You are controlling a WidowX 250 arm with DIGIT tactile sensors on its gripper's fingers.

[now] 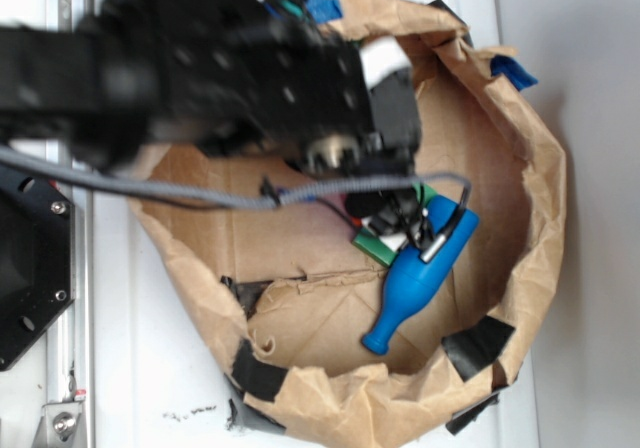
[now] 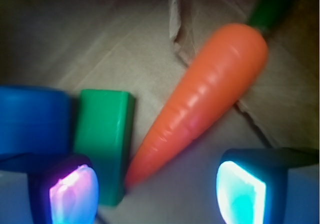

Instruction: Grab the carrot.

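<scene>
The carrot (image 2: 202, 104) is a glossy orange cone with a dark green stem top. In the wrist view it lies flat on the brown paper, its tip pointing toward the space between my fingers. My gripper (image 2: 157, 194) is open and empty, just above the carrot's tip, its lit pads (image 2: 74, 194) wide apart. In the exterior view my gripper (image 1: 395, 218) is low inside the paper bag and the arm hides the carrot.
A green rectangular block (image 2: 105, 139) lies just left of the carrot's tip, also seen in the exterior view (image 1: 378, 248). A blue plastic bottle (image 1: 420, 273) lies beside it, at far left in the wrist view (image 2: 30, 119). The crumpled paper bag wall (image 1: 530, 168) rings everything.
</scene>
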